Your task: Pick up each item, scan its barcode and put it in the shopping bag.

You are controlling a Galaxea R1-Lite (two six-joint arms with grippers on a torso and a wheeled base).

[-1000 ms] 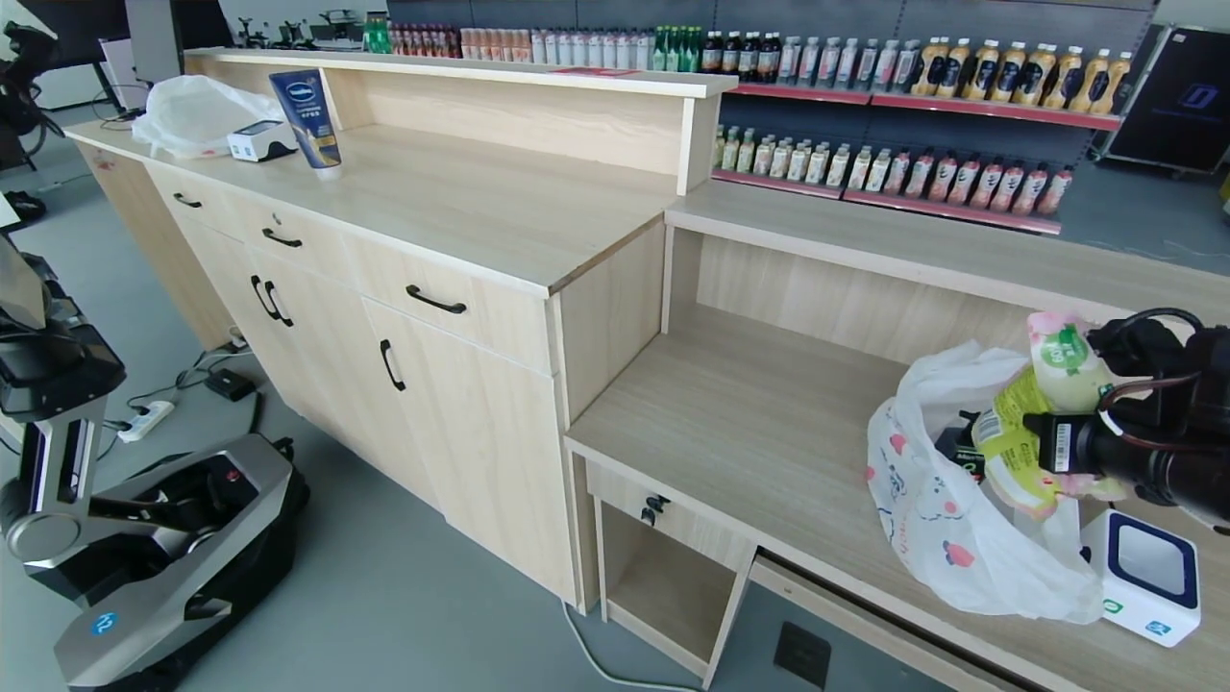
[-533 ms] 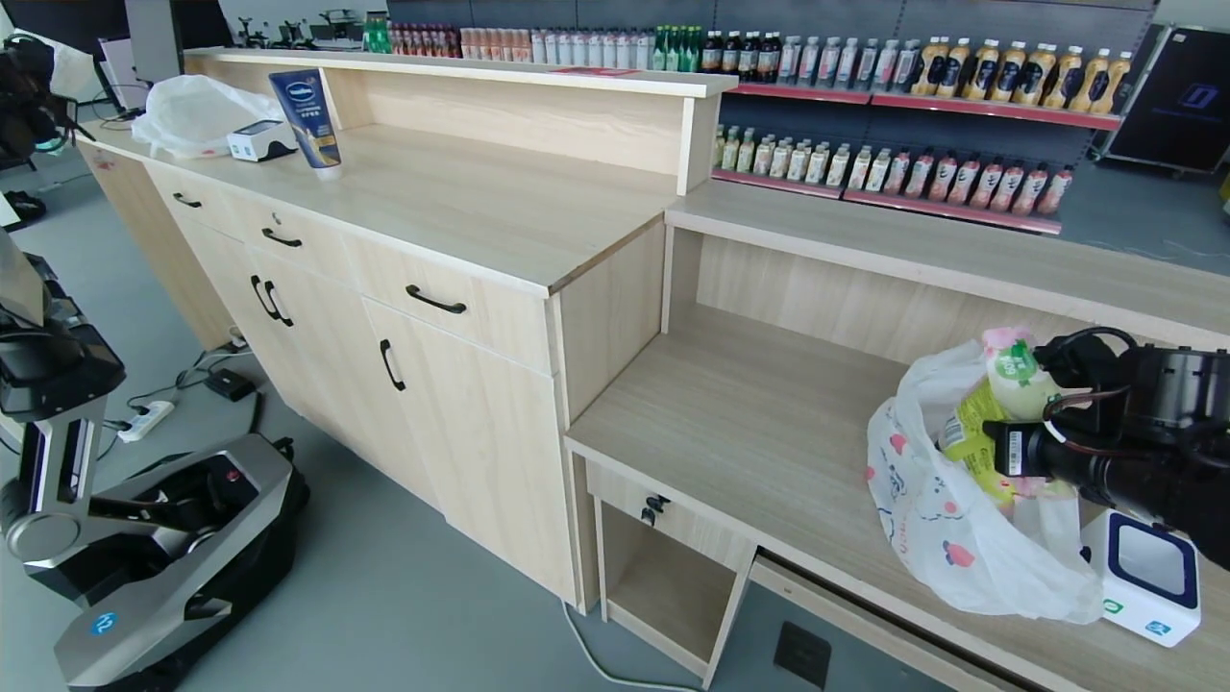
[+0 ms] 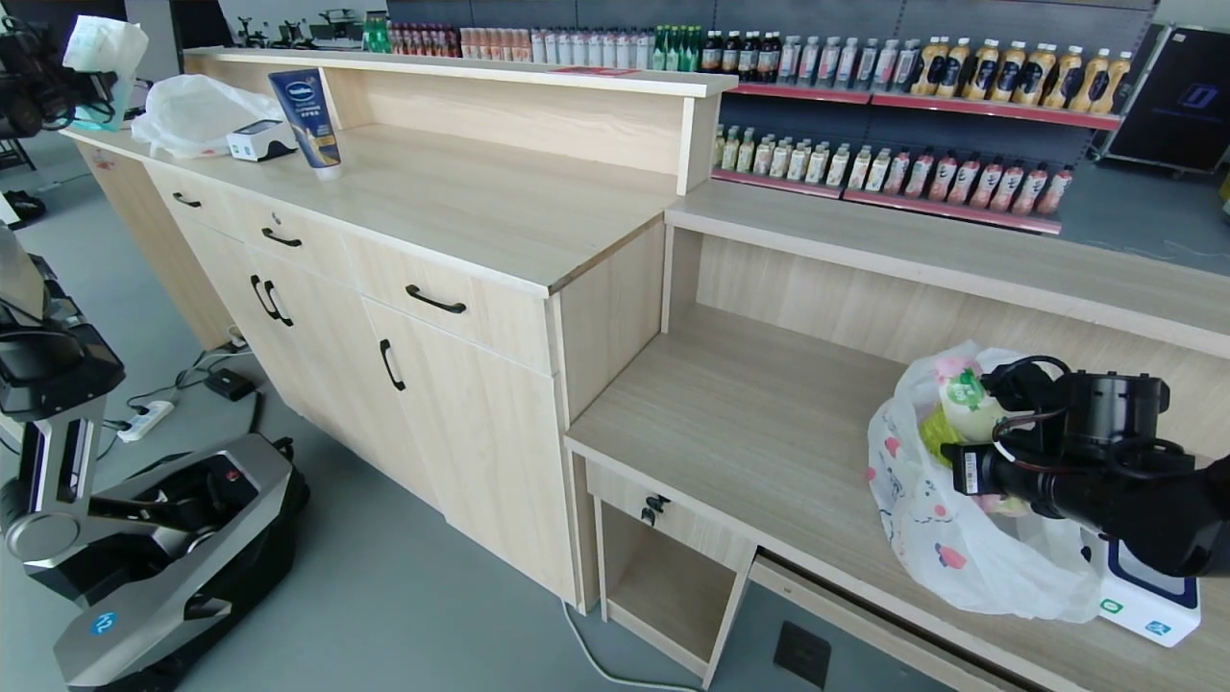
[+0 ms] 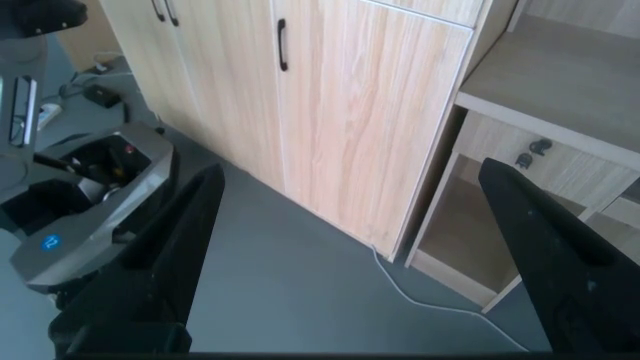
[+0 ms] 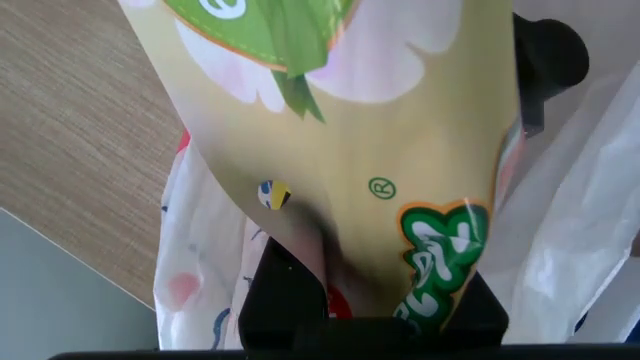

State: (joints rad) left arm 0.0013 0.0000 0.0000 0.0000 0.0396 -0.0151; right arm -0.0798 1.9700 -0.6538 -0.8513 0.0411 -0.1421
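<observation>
— How far along are we?
— Our snack pouch (image 3: pixel 947 408) sits partly inside the shopping bag (image 3: pixel 951 548), at its twelve o'clock mouth. Only letting go is left (scanning is done, we judge).
— And our arms?
— The right gripper (image 3: pixel 971 442) clamps the pouch, its arm lying level from three o'clock above the scanner (image 3: pixel 1148 601). The left gripper (image 4: pixel 350 250) hangs spread and empty over the floor.

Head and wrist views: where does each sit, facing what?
Head: robot's head, facing down at the counter; right end effector holds a snack packet at the shopping bag.
Left wrist: left arm, facing cupboard doors; left end effector shows open.
Right wrist: right arm, facing the gripped packet.
Head and right wrist share packet and bag.
</observation>
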